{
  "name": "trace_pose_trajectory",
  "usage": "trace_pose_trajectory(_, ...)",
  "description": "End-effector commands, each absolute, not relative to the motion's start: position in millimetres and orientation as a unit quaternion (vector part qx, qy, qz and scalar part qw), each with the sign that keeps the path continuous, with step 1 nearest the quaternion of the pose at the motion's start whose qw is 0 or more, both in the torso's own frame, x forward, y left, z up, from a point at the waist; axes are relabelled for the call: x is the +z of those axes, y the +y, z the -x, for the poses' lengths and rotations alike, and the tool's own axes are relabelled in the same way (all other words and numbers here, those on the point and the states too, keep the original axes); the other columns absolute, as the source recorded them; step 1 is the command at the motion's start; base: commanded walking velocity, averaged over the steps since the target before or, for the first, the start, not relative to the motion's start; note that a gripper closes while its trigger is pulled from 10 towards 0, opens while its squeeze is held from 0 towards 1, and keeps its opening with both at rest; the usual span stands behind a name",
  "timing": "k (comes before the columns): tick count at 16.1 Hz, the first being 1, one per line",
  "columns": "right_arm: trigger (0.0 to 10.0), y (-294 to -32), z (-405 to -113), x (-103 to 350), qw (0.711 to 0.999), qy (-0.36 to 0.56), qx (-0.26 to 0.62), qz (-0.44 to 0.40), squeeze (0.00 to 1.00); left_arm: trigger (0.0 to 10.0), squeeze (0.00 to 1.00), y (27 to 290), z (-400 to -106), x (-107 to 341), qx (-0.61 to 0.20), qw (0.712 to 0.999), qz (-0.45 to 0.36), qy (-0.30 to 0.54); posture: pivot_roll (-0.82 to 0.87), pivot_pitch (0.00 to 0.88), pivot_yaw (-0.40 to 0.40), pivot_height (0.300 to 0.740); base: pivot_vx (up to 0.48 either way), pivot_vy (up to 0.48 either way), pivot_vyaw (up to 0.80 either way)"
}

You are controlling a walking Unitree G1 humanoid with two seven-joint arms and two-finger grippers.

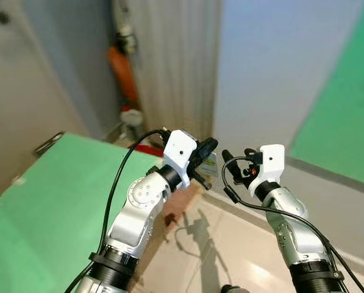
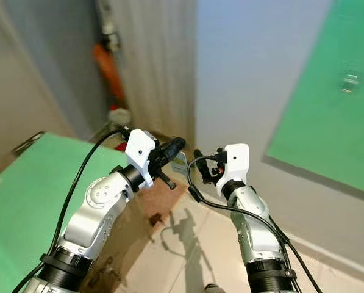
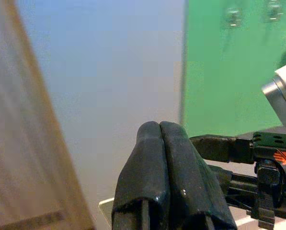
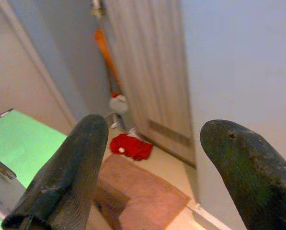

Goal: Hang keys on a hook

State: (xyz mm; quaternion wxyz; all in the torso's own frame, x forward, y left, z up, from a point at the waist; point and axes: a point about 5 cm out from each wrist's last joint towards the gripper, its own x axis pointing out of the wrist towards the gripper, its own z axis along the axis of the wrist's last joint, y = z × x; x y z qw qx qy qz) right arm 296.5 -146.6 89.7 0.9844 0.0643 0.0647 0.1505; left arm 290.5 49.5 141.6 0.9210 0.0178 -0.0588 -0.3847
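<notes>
over at nine o'clock there's a flat green surface [image 1: 41, 207], matte and smooth, with a thin metal handle [image 1: 49, 143] at its far edge. the left arm, silver and jointed with a black cable looping over it, reaches up across it. the left gripper [image 1: 207, 148] sits near the middle of the scene, its two long black fingers [image 3: 166, 177] pressed tight together, glossy and rubbery in the wrist view, nothing visible between them. a small pale tag [image 1: 210, 163] hangs just below those fingers, touching or nearly so, i cannot tell which.

just beside it toward three o'clock, the right gripper [image 1: 230, 160] points back at the left one, tips close but apart. its fingers [image 4: 61, 182] are spread wide, rounded dull black pads with a fine grain, holding nothing.

beyond the grippers at twelve o'clock stands a pale wood-grain door [image 1: 175, 61], and an orange-handled mop [image 1: 124, 73] leans in the corner with a red cloth [image 4: 131, 146] on the floor and a brownish mat [image 4: 143, 191] in front of it.

at two o'clock, on the right wall, a green panel [image 2: 328, 97] carries small shiny metal hooks [image 3: 233, 17], well apart from both grippers and higher up. the keys themselves i cannot make out anywhere. glossy cream floor tiles [image 1: 230, 256] catch the arms' shadows below.
</notes>
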Motion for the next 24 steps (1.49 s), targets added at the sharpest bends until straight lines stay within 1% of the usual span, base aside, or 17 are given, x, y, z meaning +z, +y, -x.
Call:
trace_pose_trajectory(1, 10.0, -145.0, -296.7, 88.0, 0.984, 0.067, 0.154, -0.061, 0.00, 0.0, 0.00, 52.0, -292.9, 143.1, -0.385, 0.920, -0.027, -0.064, -0.12, 0.000, 0.103, 0.740, 0.000, -0.480, -0.76)
trace_pose_trajectory(9, 10.0, -145.9, -296.3, 87.0, 0.985, 0.067, 0.144, -0.060, 0.00, 0.0, 0.00, 51.3, -293.2, 143.5, -0.396, 0.915, -0.040, -0.068, -0.12, 0.000, 0.107, 0.740, 0.000, -0.476, -0.76)
trace_pose_trajectory(12, 10.0, -146.2, -296.4, 87.4, 0.986, 0.065, 0.142, -0.050, 0.00, 0.0, 0.00, 52.4, -293.8, 143.5, -0.392, 0.917, -0.034, -0.066, -0.12, 0.000, 0.108, 0.740, 0.000, -0.469, 0.00)
trace_pose_trajectory(18, 10.0, -147.6, -294.2, 86.0, 0.987, 0.070, 0.139, -0.044, 0.00, 0.0, 0.00, 57.2, -301.0, 145.9, -0.356, 0.931, -0.031, -0.068, -0.13, 0.000, 0.108, 0.740, 0.000, 0.000, 0.00)
trace_pose_trajectory(21, 10.0, -149.0, -292.4, 86.4, 0.987, 0.068, 0.140, -0.044, 0.00, 0.0, 0.00, 61.2, -312.6, 155.1, -0.319, 0.944, -0.021, -0.078, -0.13, 0.000, 0.108, 0.740, 0.000, 0.000, 0.00)
trace_pose_trajectory(24, 10.0, -148.5, -291.0, 85.9, 0.987, 0.068, 0.139, -0.044, 0.00, 0.0, 0.00, 59.6, -318.9, 167.7, -0.319, 0.943, -0.021, -0.093, -0.13, 0.000, 0.114, 0.740, 0.000, 0.000, 0.00)
